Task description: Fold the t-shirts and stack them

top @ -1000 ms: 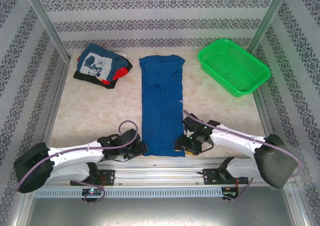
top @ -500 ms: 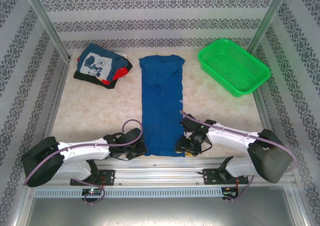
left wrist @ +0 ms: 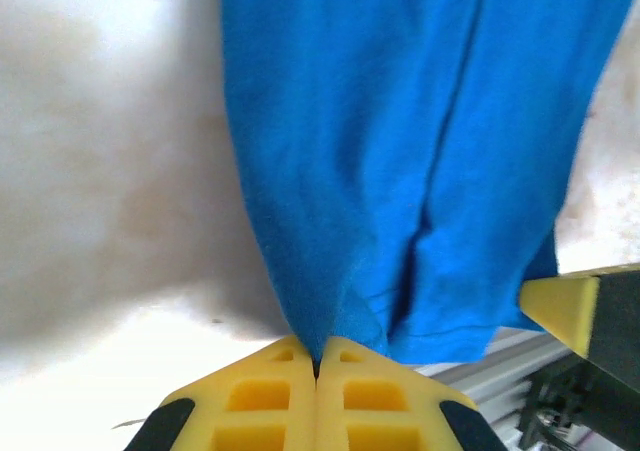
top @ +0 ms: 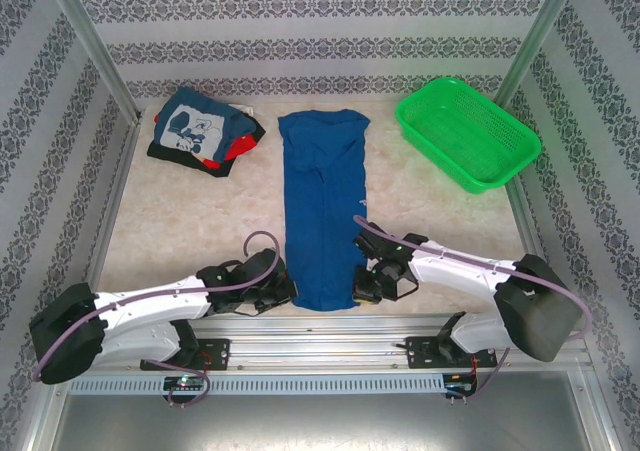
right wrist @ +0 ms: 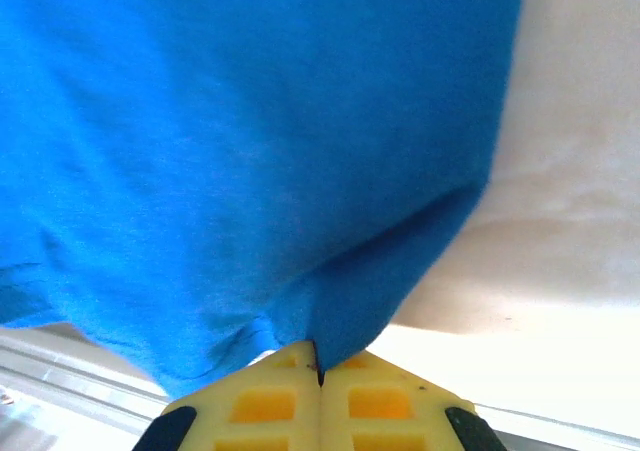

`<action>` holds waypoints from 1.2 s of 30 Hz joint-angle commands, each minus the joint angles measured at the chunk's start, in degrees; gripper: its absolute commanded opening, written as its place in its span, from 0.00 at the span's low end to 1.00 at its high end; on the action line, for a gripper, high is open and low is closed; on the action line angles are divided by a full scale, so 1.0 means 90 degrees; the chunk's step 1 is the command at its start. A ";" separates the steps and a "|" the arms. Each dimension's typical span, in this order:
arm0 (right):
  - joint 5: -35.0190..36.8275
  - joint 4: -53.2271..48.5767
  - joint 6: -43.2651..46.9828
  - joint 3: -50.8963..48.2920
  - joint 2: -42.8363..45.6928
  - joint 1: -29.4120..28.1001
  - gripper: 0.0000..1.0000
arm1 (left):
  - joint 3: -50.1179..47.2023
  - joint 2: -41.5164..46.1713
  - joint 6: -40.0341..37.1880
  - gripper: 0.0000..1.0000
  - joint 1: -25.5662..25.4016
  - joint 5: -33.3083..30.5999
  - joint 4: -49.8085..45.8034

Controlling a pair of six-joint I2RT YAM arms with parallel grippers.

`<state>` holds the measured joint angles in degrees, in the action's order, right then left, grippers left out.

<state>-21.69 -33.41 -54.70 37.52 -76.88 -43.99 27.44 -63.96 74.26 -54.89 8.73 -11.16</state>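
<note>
corners of the blue t-shirt (top: 322, 201) vanish inside the left tool (left wrist: 317, 361) and right tool (right wrist: 320, 361), both pinched shut on it.

Left arm (top: 150, 309) and right arm (top: 460, 271) both lie low, reaching forward from the near-edge bases and angled inward toward each other. Left gripper (top: 285, 293) has its jaws pressed together, yellow pads pinching the near left corner of the blue t-shirt (top: 322, 211). Right gripper (top: 361, 289) likewise, clamped on the near right corner.
</note>
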 commanded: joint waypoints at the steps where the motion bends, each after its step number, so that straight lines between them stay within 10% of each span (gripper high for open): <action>1: -0.0108 -0.0170 0.0124 0.0369 0.0134 0.0098 0.02 | 0.0334 0.0149 -0.0255 0.00 0.0192 -0.0078 -0.0449; 11: -0.0395 -0.0945 0.0963 0.1422 0.0121 0.1216 0.02 | 0.0986 0.0350 -0.0815 0.00 0.1321 0.0329 -0.0864; 36: -0.0685 -0.2113 0.2969 0.5453 -0.3076 0.3075 0.03 | 0.3997 -0.2876 -0.2762 0.00 0.3846 0.1848 -0.0504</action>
<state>-26.76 -50.06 -30.35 83.15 -102.41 -16.97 60.62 -88.27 52.58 -21.78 23.66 -16.32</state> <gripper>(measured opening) 0.067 0.051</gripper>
